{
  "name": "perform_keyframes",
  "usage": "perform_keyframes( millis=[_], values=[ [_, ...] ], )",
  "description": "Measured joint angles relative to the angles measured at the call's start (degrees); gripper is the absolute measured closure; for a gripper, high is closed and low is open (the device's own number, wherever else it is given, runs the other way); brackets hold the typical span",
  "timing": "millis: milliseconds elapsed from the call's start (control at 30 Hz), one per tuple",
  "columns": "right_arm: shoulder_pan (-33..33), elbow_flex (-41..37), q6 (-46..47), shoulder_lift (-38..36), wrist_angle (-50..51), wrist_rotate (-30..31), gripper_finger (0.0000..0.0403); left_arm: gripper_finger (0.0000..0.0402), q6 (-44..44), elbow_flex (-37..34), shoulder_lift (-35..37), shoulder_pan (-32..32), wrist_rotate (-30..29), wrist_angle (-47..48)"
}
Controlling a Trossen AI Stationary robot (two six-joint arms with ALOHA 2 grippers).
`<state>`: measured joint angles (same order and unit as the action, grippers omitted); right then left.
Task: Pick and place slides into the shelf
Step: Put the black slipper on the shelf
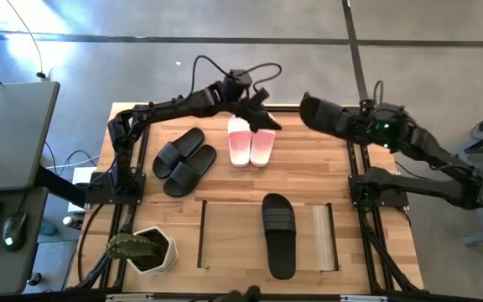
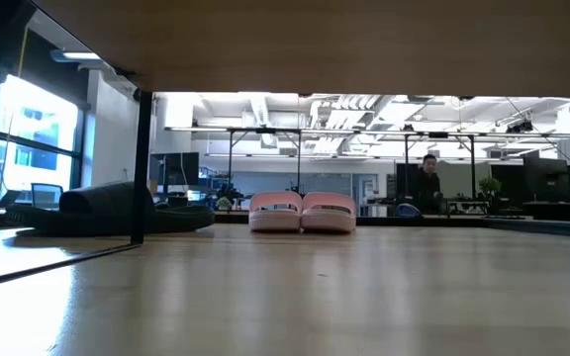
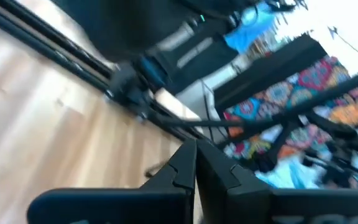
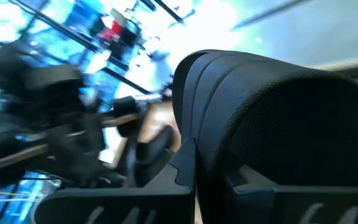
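The right gripper (image 4: pixel 194 158) is clamping a black slide (image 1: pixel 321 113) in closed fingers and holding it in the air over the table's far right. The next step appears to be handing it over to the left gripper. Keeping the slide level and setting it in the bare space beside the lone black slide (image 1: pixel 279 235) should seat it cleanly. The left gripper (image 1: pixel 268 122) is hanging closed and empty just beyond the pink-and-white pair (image 1: pixel 251 147). A black pair (image 1: pixel 184 161) is lying to that pair's left. The right wrist view is showing mostly the held slide's strap. The grip point is hidden. The low view is showing neither gripper.
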<state>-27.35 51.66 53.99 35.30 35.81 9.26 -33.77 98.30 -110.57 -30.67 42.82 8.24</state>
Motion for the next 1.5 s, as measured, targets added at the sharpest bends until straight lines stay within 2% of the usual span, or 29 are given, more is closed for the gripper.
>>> perform_keyframes(
  millis=[133, 233, 400, 567, 767, 933, 1367, 1500],
  values=[
    [0.0, 4.4, -1.4, 1.1, 0.5, 0.8, 0.0402, 0.0400, -0.8, 0.0, 0.0, -2.0, -2.4, -3.8],
    [0.0, 6.0, -1.6, 2.1, 0.5, 0.3, 0.0403, 0.0385, -4.7, 0.0, 0.0, -3.0, -2.8, -7.4],
    [0.0, 6.5, -2.9, 4.8, 0.0, -2.7, 0.0403, 0.0318, -10.0, 0.0, -0.1, -3.5, -3.0, -10.9],
    [0.0, 6.5, -4.1, 7.2, -2.3, -3.8, 0.0403, 0.0243, -15.1, 0.0, -0.1, -3.4, -2.5, -10.2],
    [0.0, 6.5, -4.6, 8.0, -5.1, -6.1, 0.0403, 0.0193, -16.0, 0.0, -0.2, -3.5, -5.8, -6.4],
    [0.0, 6.5, -4.1, 8.7, -5.2, -7.7, 0.0403, 0.0178, -16.2, 0.0, -0.2, -3.5, -8.9, -7.6],
    [1.9, 6.5, -4.5, 13.3, -8.0, -9.0, 0.0403, 0.0177, -18.4, 0.0, -2.0, -3.5, -7.3, -8.5],
    [3.1, 6.5, -3.6, 14.6, -8.0, -9.0, 0.0403, 0.0177, -18.5, 0.0, -2.2, -3.5, -8.4, -8.5]
  ],
)
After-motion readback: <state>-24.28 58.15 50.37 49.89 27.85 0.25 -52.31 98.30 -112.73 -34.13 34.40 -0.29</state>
